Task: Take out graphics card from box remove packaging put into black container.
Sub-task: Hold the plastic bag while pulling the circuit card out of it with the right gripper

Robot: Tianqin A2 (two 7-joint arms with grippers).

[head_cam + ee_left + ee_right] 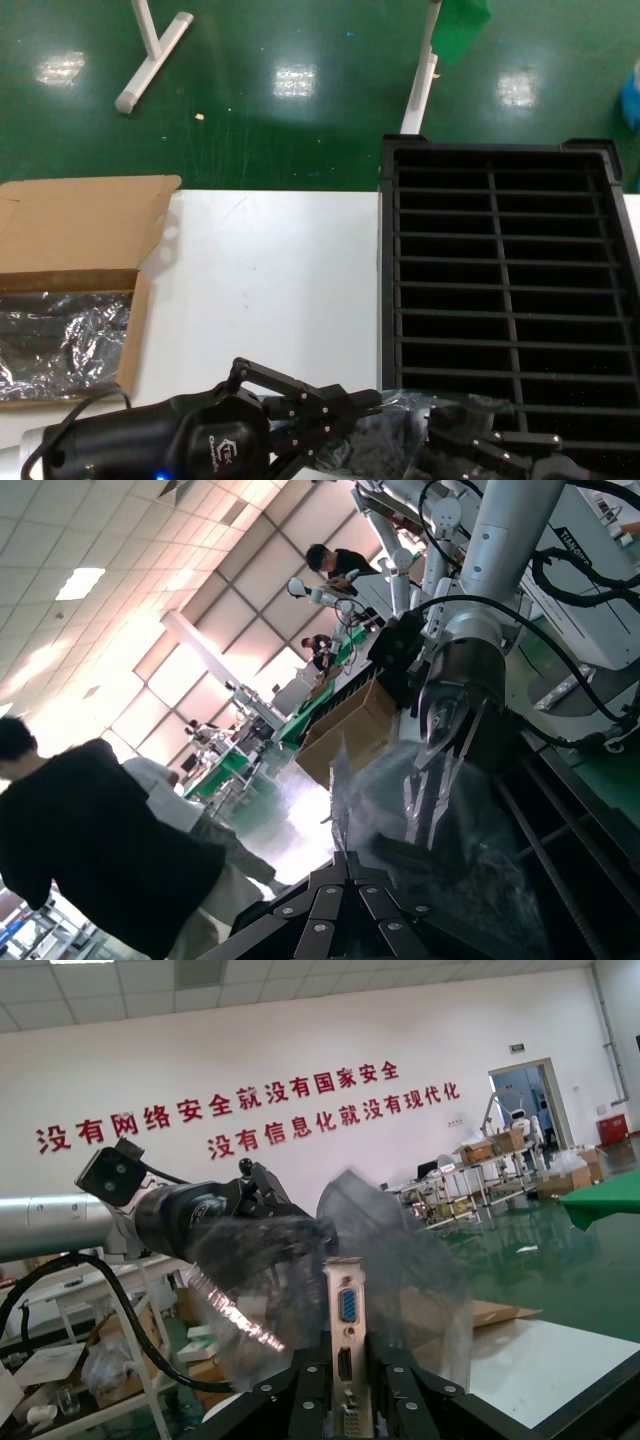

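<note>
Both grippers meet at the near table edge, beside the black container. My right gripper is shut on the silver end bracket of the graphics card; the bracket stands upright between its jaws and shows the blue connector. The crinkly translucent packaging bag still hangs round the card. My left gripper is shut on an edge of that bag, its jaws closed. In the head view the bag lies between the two grippers. The box stands open at the left.
Several more silver bags lie in the box. The black container's near corner is close to the left gripper. White stand legs are on the green floor beyond the white table.
</note>
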